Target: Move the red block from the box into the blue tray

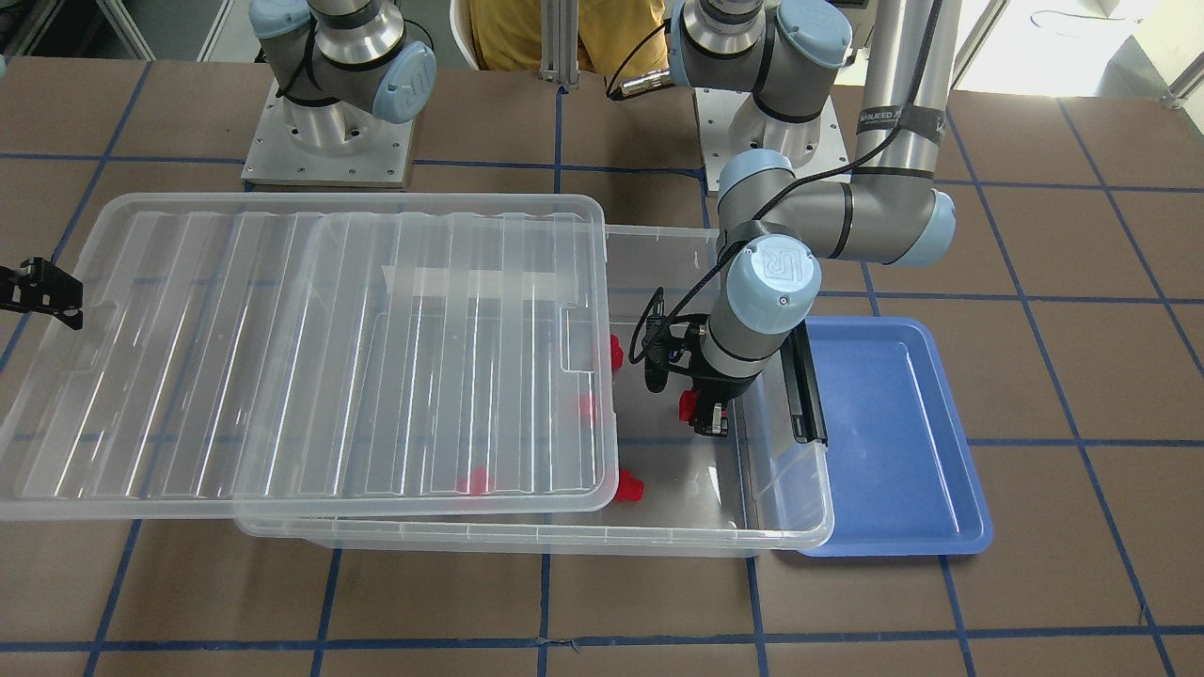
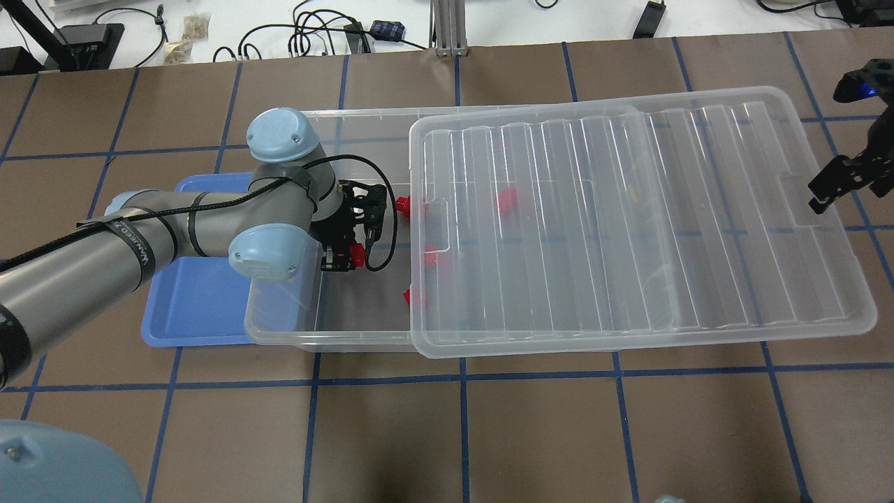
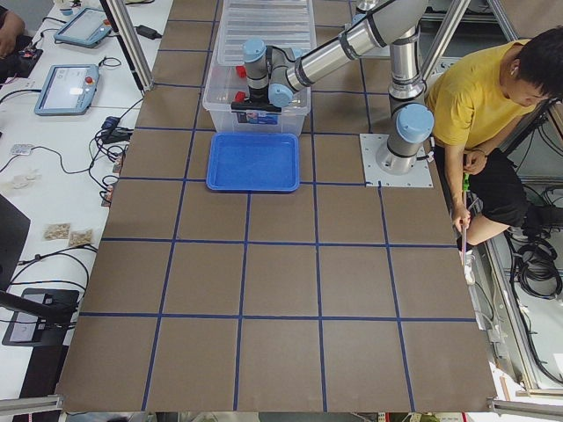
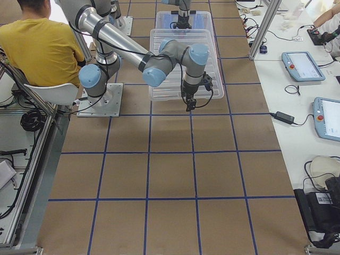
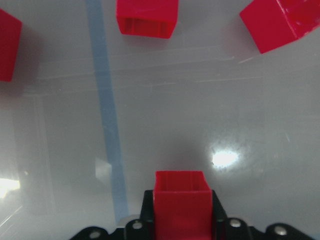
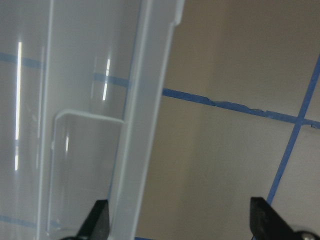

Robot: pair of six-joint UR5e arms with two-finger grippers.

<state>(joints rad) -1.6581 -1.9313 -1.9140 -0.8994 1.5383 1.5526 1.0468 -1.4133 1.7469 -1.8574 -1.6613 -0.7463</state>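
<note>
Brown table top (image 1: 602, 602) gridded in blue tape up front, carrying the large clear plastic box (image 1: 781, 527), its ribbed clear lid (image 1: 282, 357) slid aside and the shallow blue plastic tray (image 1: 903, 423) just beside. Inside the box's open end the left gripper (image 5: 182, 192) clamps the small bright red plastic block (image 5: 180, 207). Its long axis seemingly runs along the fingers, near end cut off; farther out, the right gripper (image 6: 180, 220) gapes wide at the lid's rim.

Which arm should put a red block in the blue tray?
Left: left gripper holds a small red plastic block, the shallow blue plastic tray alongside; right gripper is open at the far end of the clear lid.
</note>
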